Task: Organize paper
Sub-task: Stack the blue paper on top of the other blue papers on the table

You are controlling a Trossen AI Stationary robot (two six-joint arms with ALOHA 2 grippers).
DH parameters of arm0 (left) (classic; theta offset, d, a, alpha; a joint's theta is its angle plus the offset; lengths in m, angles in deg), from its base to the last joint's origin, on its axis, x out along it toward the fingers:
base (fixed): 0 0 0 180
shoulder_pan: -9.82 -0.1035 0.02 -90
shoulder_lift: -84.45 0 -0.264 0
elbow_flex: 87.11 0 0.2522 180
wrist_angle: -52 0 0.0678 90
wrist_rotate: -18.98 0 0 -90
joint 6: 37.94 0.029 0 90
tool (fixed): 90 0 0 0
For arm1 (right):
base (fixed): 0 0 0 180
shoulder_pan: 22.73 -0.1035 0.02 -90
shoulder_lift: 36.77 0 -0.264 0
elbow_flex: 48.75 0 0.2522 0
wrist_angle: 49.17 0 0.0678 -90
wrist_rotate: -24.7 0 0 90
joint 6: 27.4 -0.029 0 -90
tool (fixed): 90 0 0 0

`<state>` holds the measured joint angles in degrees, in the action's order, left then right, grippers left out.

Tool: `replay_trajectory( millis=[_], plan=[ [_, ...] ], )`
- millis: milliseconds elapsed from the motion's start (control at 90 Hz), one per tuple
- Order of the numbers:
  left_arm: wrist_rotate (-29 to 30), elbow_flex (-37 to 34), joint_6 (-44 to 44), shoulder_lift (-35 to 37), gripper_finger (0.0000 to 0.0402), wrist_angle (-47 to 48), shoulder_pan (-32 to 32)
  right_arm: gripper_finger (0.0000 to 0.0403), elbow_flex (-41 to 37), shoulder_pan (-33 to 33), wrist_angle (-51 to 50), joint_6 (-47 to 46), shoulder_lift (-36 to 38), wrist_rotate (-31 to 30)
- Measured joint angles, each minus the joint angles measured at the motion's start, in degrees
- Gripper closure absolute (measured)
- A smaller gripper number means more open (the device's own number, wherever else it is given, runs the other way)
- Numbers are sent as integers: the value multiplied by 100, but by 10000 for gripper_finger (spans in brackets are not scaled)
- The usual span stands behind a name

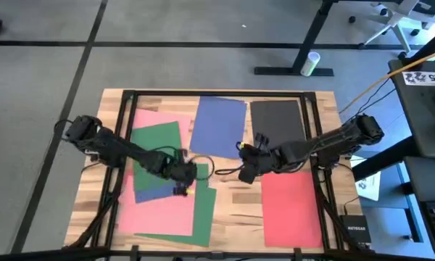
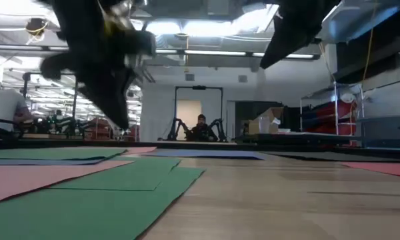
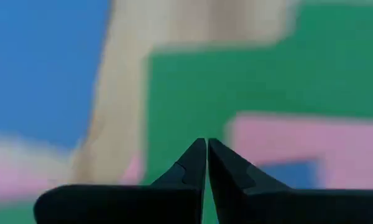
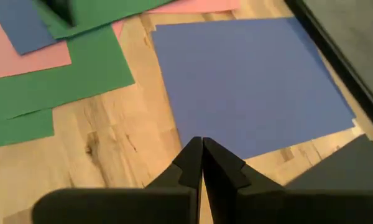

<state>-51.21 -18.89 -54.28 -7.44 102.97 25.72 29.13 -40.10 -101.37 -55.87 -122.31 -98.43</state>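
Paper sheets lie flat on the wooden table. At the left is an overlapping pile: pink (image 1: pixel 159 214), green (image 1: pixel 157 138), a blue sheet (image 1: pixel 148 190) and another green one (image 1: pixel 204 210). Single sheets lie apart from it: blue (image 1: pixel 219 125) at far centre, black (image 1: pixel 278 119) beside it, red (image 1: pixel 291 209) at near right. My left gripper (image 1: pixel 183 181) is shut and hovers over the pile's right part, above green paper (image 3: pixel 236 87). My right gripper (image 1: pixel 244 172) is shut and hangs above bare wood at the blue sheet's near edge (image 4: pixel 248 106).
Black frame rails (image 1: pixel 127 130) (image 1: pixel 312 130) run along the table's left and right sides. A small white printed sheet (image 1: pixel 370 185) and a dark box (image 1: pixel 355 232) lie off the right edge. Bare wood (image 1: pixel 235 217) shows at near centre. A person (image 2: pixel 201 127) sits in the room behind.
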Motion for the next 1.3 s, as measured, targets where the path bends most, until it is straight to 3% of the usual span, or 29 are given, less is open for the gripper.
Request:
replay_trajectory(
  millis=[178, 400, 733, 889, 978, 1133, 1300],
  plan=[
    [-190, -70, -579, 1, 402, 928, -306, 403, 0, 10, 114, 172, 0, -164],
    [-1119, -677, -653, 1, 402, 256, -236, 403, 0, 10, 128, 409, -2, -182],
    [-1361, -787, -1154, 22, 402, -3, 367, 403, 0, 15, 181, 540, -5, -113],
    [-1404, -789, -1388, 16, 402, -187, 576, 403, -4, 334, 1038, 931, -207, 2],
    [-1407, -791, -1496, 14, 402, -256, 667, 403, -2, 757, 2017, 1558, -441, 483],
    [-1397, -791, -1536, 12, 402, -284, 738, 403, -1, 1745, 3568, 2068, -1096, 1875],
    [-1372, -799, -1521, 12, 402, -311, 743, 403, 183, 2587, 4145, 2074, -1914, 2857]
  ],
)
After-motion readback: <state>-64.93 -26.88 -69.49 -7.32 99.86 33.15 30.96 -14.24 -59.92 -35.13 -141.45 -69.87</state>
